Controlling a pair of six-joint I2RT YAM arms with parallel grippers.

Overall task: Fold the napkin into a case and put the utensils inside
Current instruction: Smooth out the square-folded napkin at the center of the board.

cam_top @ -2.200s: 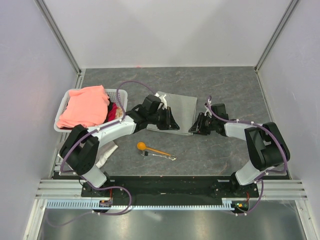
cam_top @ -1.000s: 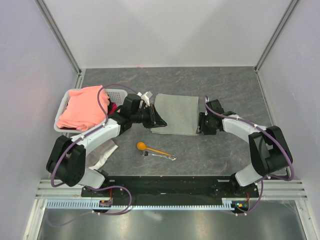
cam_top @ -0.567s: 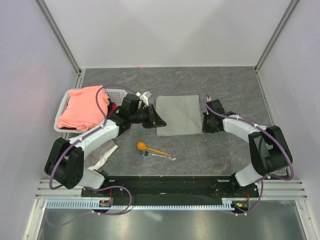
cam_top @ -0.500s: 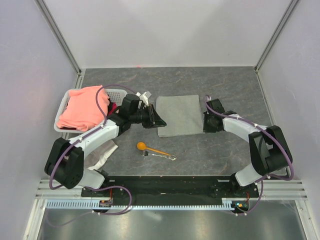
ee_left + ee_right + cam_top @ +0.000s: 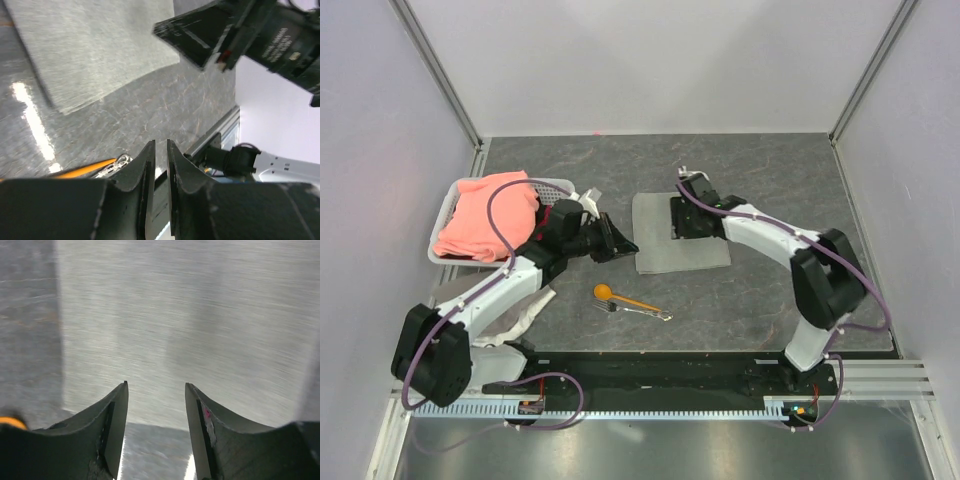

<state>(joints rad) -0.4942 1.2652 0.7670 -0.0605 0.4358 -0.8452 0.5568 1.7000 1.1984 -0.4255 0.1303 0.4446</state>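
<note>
the napkin (image 5: 680, 255) lies flat on the tabletop (image 5: 770, 170), not yet a case. right jaws hang apart and empty over it, probably to take an edge. left jaws, a slit apart and empty, wait beside its left edge, near spoon (image 5: 620, 297) and fork (image 5: 645, 312).

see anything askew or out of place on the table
The salmon-pink cloth is heaped over the basket, spilling past its rim, and a whitish rag lies crumpled nearby. The napkin lies flat.
</note>
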